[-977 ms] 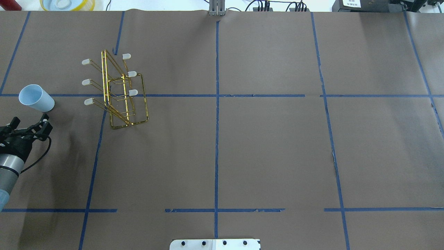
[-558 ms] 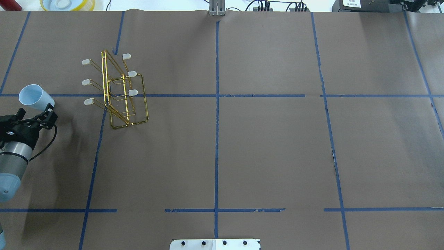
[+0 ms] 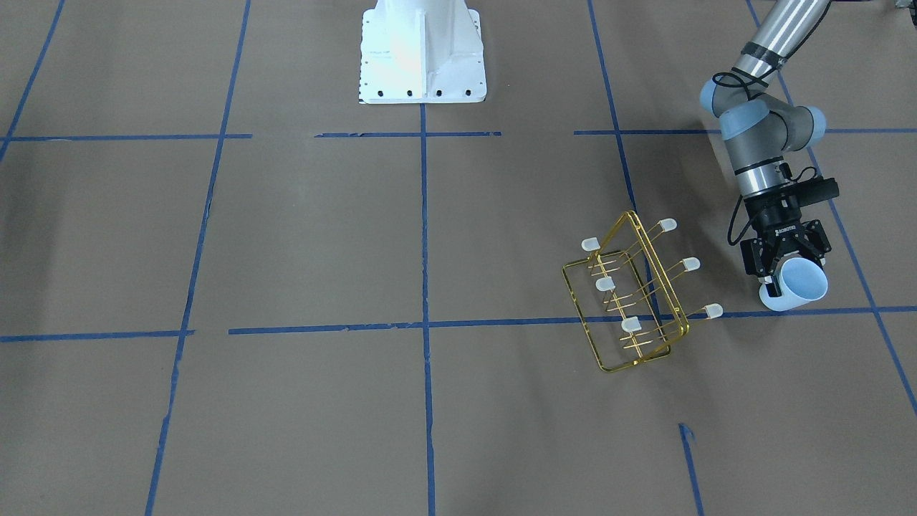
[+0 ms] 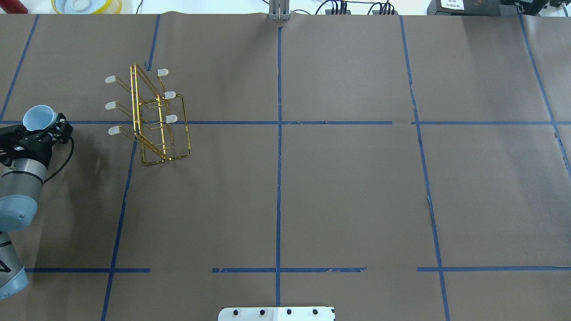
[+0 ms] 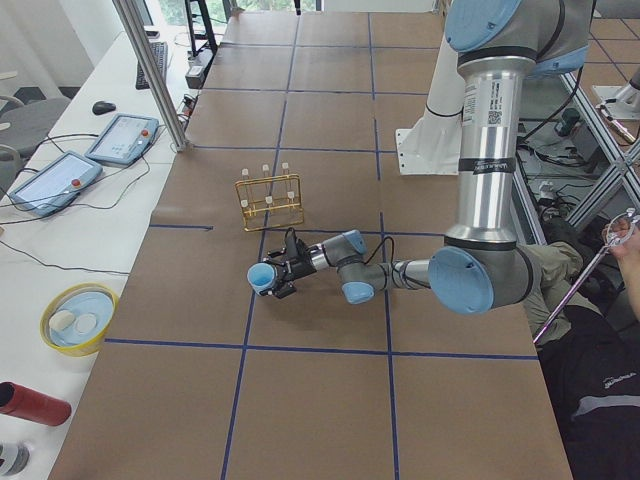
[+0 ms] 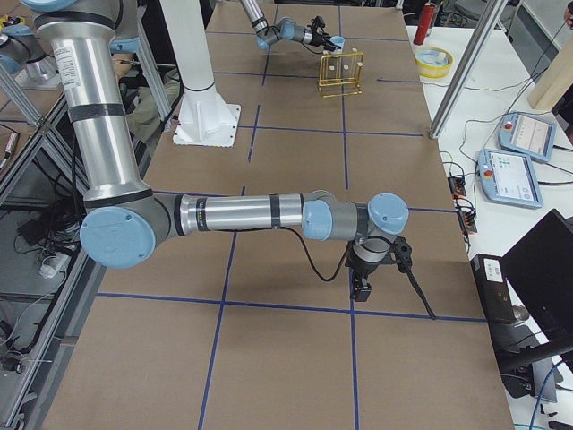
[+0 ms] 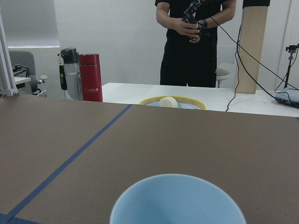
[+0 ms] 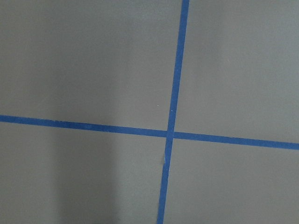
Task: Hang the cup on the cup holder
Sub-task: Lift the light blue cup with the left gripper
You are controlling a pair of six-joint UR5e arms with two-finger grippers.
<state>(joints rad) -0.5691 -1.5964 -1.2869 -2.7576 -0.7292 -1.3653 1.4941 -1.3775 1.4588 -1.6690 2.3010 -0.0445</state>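
Observation:
The pale blue cup (image 4: 39, 117) stands upright at the table's left edge, mouth pointing up. It also shows in the front view (image 3: 801, 284), the left side view (image 5: 261, 276) and at the bottom of the left wrist view (image 7: 177, 200). My left gripper (image 4: 43, 127) is open, with its fingers on either side of the cup's body (image 3: 784, 269). The gold wire cup holder (image 4: 151, 120) stands to the cup's right with empty prongs (image 3: 630, 301). My right gripper (image 6: 358, 288) hangs low over the table far away; I cannot tell whether it is open or shut.
A yellow-rimmed bowl (image 4: 87, 5), a red bottle (image 7: 91, 77) and a person (image 7: 196, 42) are beyond the table's far edge. The robot base (image 3: 423, 54) stands at mid-table. Blue tape lines (image 8: 170, 135) cross the brown paper.
My left gripper has moved forward from behind the cup until its fingers sit on either side of it. The cup's mouth has shifted slightly away. The rack has not moved.

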